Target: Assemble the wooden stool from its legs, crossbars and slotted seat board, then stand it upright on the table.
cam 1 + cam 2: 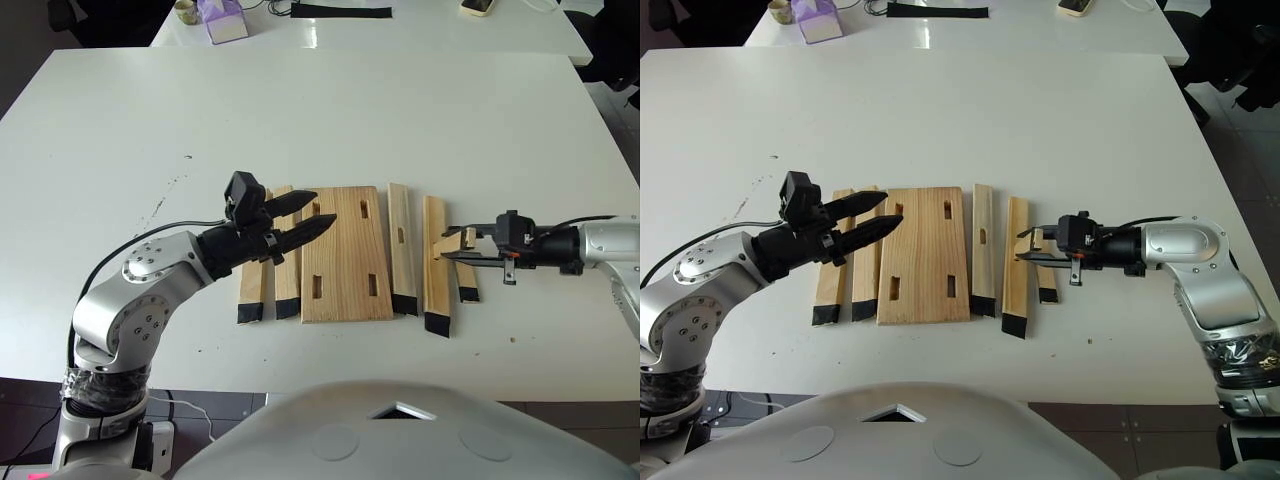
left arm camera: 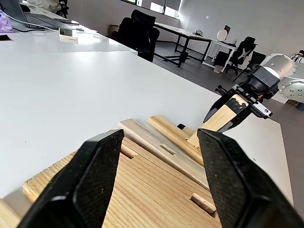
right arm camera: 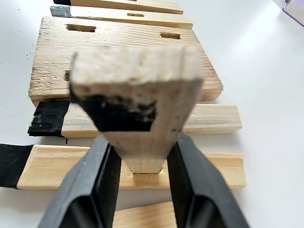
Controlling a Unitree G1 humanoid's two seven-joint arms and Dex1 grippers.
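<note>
The slotted seat board (image 1: 345, 255) lies flat in the middle of the white table (image 1: 120, 130). Two legs (image 1: 270, 280) with black ends lie along its left side, and two more (image 1: 402, 250) (image 1: 434, 265) lie to its right. My left gripper (image 1: 325, 207) hovers open over the board's left edge, nothing between its fingers (image 2: 80, 190). My right gripper (image 1: 455, 245) is shut on a short crossbar (image 3: 135, 95) with a black-marked end, held with its lower end in the slot of the rightmost leg. Another short piece (image 1: 1045, 290) lies on the table below that gripper.
A second white table at the back carries a tissue box (image 1: 222, 20), a cup (image 1: 185, 12) and a black strip (image 1: 340, 12). Dark specks (image 1: 165, 200) mark the table left of the parts. A cable (image 1: 150, 235) trails from my left arm.
</note>
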